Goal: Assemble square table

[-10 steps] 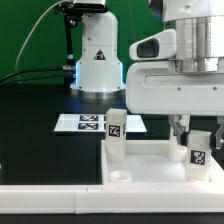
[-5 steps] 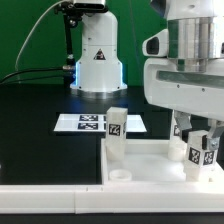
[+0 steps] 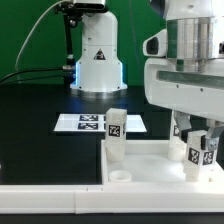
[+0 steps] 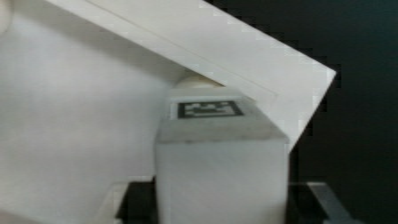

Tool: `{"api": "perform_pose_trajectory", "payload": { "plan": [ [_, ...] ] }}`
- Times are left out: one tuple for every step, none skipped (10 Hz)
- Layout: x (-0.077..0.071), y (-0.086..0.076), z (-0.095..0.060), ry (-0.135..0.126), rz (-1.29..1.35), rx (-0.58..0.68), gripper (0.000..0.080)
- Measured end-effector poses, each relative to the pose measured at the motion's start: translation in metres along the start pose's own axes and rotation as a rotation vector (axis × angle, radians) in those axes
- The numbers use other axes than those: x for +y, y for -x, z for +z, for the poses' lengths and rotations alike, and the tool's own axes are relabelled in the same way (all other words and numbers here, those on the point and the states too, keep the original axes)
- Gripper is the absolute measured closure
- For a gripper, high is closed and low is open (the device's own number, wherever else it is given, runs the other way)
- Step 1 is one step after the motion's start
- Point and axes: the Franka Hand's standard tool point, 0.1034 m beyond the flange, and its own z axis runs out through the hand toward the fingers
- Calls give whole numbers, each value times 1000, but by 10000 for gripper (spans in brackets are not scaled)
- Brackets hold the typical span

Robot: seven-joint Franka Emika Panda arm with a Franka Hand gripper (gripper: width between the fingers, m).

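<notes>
Holding steady now, the gripper is sitting over the leg at the slab's corner on the exterior view's right, and nothing is shifting compared with half a second ago. A second back the hand was at the same height and place but turned another way; since then it has been turning, and now it is settling. In the wrist view the fingers are flanking the leg on both sides, narrow, and they are looking clamped on it, though actual contact is hard to confirm from these angles. That pause is probably meaning the leg is being seated or twisted into its corner hole.

The slab is lying flat at the table's front edge, raised rim showing, one open round hole waiting at the near corner. A second leg is standing upright on the far corner on the exterior view's left, tag facing the camera. The marker board is lying behind it on the black table, well clear. Three legs are up, so most of the job is looking done.
</notes>
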Motion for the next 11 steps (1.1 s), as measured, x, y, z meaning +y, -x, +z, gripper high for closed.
{"api": "perform_pose_trajectory", "payload": {
  "plan": [
    [0,0,0,0,0,0,514],
    [0,0,0,0,0,0,514],
    [0,0,0,0,0,0,512],
    [0,0,0,0,0,0,512],
    [2,-1,0,2,313,-7,512],
    [3,-3,0,6,257,2,512],
    [2,-2,0,4,300,-1,512],
    [3,-2,0,4,367,-2,512],
    [6,-4,1,-11,523,-19,512],
    [6,-1,1,-23,743,-48,512],
    [6,-1,1,-25,902,-61,512]
  ]
}}
